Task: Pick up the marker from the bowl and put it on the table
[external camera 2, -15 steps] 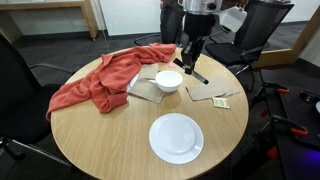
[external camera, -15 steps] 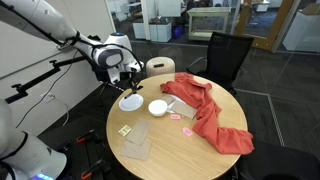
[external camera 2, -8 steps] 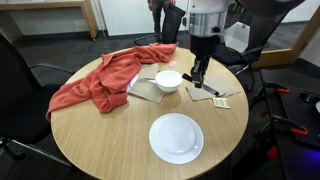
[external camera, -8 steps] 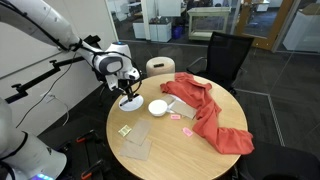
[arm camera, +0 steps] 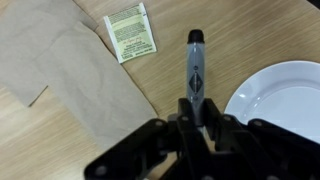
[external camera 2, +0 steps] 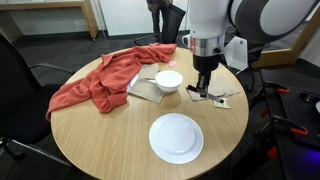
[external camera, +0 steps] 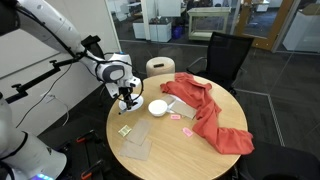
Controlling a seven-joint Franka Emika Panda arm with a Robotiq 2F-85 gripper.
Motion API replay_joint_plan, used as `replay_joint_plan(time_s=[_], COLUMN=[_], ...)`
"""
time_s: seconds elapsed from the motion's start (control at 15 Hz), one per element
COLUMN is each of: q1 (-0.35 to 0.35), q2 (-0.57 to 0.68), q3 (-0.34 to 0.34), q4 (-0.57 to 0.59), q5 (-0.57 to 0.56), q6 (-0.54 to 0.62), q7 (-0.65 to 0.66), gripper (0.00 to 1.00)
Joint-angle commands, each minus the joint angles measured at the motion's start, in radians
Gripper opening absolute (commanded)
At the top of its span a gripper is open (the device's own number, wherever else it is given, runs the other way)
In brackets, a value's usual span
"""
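Though illegible, marker (arm camera: 194, 72) label in claw (arm camera: 196, 113).

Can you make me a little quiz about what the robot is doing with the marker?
1. True or false: the marker is lying in the bowl.
2. What is the pincer holding? A) a spoon B) the marker C) nothing
3. Fill the gap: in the wrist view, the round white thing beside the marker is a ____.

Key: 1 false, the pincer holds it away from the bowl. 2 B. 3 plate.
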Motion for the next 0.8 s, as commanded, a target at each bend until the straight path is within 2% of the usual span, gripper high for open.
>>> replay_joint_plan(time_s=[0.0,0.67,0.73], q1=[0.012,0.061,0.069], q2=[0.051,0.164,0.169], q3=[-0.017,-0.08,-0.087], q4=[0.004,0.026,0.029], q5=[-0.052,-0.117,-0.12], q6=[0.059,0.226,0.229], q7=[0.018,0.016,0.019], gripper=[0.05,0.05,0.08])
